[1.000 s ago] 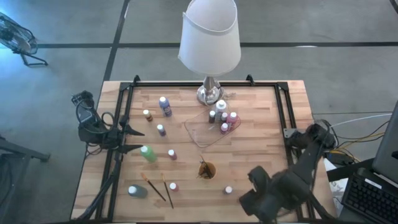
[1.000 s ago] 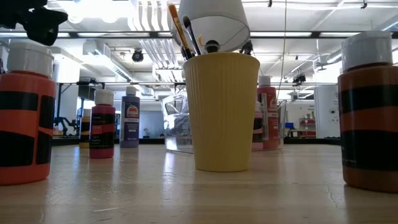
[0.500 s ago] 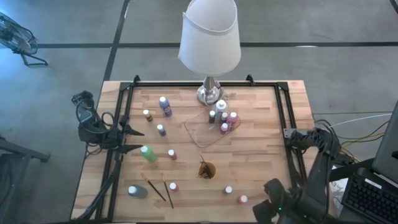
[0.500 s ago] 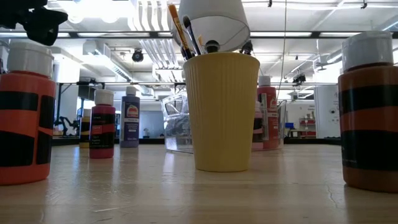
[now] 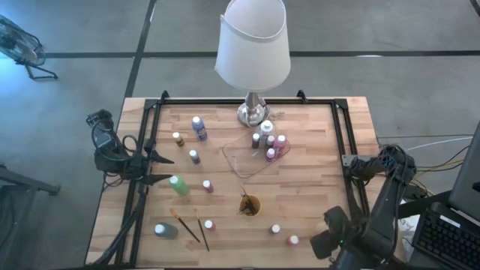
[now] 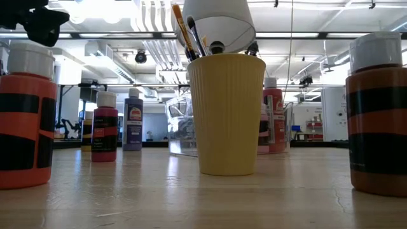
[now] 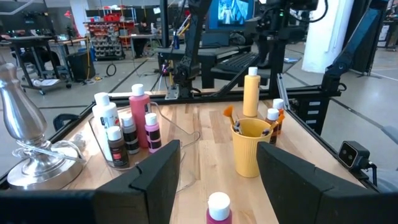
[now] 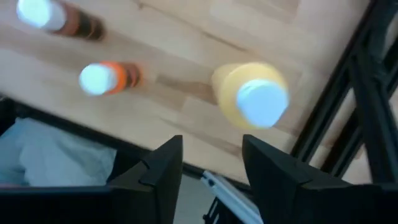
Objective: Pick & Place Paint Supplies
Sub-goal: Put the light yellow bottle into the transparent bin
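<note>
A yellow cup (image 6: 226, 114) is seen; beside it, orange bottles (image 6: 25, 114) are banded black and capped white.

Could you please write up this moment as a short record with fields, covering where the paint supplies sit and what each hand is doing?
tray contents: five paint bottles stand in the clear tray
cup: yellow cup holds brushes
loose brushes: two brushes lie near the table's front left
lamp: lamp at the back edge
left hand: left hand open, empty, at the left edge
right hand: right hand open, empty, over the front right corner
</note>
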### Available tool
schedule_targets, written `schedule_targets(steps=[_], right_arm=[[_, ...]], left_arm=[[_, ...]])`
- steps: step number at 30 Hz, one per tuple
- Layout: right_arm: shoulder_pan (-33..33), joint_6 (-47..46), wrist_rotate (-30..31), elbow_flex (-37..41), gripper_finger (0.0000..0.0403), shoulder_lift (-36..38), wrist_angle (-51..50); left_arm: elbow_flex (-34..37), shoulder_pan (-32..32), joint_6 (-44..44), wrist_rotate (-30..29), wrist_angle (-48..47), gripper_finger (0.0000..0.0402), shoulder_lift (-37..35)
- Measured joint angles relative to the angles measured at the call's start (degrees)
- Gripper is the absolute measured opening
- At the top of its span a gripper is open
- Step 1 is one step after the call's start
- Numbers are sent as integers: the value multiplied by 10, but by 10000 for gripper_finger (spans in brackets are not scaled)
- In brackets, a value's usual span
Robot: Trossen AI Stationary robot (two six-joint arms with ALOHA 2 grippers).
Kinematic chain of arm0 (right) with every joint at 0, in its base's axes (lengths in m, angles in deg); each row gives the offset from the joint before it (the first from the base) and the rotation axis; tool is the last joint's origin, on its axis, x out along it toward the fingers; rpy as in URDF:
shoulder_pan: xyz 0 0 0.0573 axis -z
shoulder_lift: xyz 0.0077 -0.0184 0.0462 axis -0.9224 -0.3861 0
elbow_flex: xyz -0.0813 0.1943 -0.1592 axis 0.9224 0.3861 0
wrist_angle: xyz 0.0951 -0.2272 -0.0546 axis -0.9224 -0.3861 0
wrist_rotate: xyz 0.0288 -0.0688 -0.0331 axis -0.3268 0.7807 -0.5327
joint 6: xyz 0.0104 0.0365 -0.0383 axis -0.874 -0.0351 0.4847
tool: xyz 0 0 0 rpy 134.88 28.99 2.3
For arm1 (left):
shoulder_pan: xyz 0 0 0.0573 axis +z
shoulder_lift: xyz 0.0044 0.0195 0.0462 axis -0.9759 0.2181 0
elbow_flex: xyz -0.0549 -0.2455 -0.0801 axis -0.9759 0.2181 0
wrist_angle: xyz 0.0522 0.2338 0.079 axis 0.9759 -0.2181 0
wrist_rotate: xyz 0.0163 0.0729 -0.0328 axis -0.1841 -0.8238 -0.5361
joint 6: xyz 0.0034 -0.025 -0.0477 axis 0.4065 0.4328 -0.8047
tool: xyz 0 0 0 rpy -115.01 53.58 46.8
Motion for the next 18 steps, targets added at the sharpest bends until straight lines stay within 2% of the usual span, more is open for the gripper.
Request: schedule_targets(steps=[8,18], right_arm=[[1,-17,0,66,216,46,0],[1,-21,-26,99,244,47,2]], left_arm=[[0,0,0,0,0,218,0],[0,0,0,0,0,218,0]])
